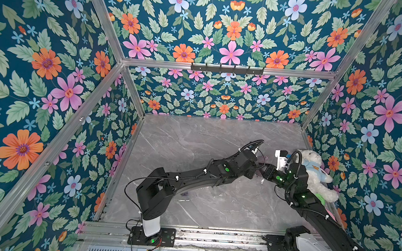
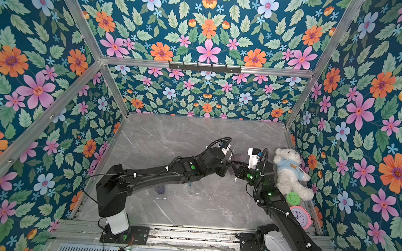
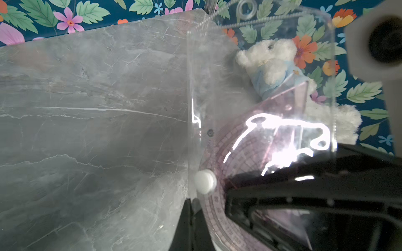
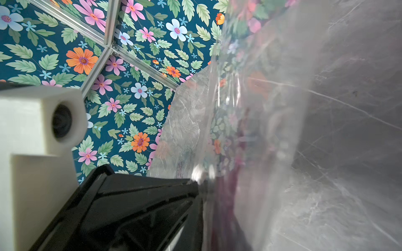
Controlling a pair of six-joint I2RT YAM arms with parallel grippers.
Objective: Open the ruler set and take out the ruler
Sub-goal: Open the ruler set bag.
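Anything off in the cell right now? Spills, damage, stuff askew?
Nothing spilled or damaged. Clear plastic ruler pouch is pinched in the left gripper, pink protractor inside. White teddy bear lies slumped by the side wall.

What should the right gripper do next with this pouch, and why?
Probably close the right gripper on the clear plastic beside the white snap and pull it open: the left gripper pinches the ruler set by that snap, and the pink protractor sits inside.
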